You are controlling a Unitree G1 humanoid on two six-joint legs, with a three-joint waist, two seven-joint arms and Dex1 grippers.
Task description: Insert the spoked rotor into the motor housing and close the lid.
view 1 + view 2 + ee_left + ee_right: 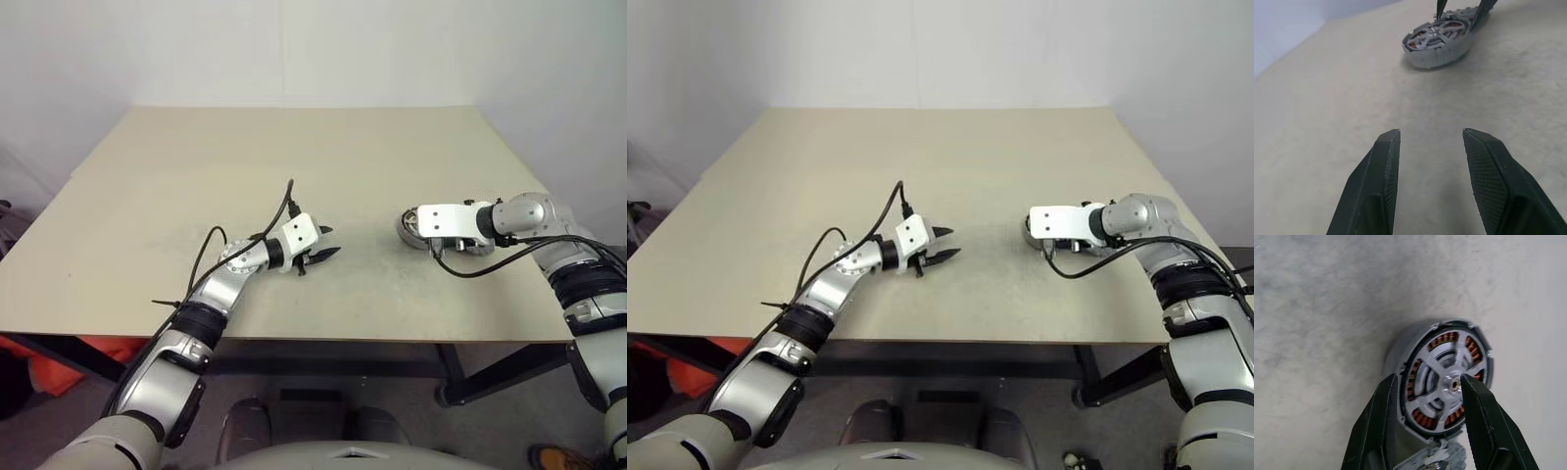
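on the beige table (294,147), the motor housing (1447,377) lies flat with the spoked rotor (1442,379) seated inside, directly under the right gripper (1427,384), whose parted jaws straddle it without clamping. the left gripper (315,248), released and empty, sits well apart, pointing toward it.

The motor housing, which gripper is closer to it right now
Right. The right gripper is at the motor housing, its open fingers straddling it. The left gripper hangs open over bare table, well off to the housing's left.
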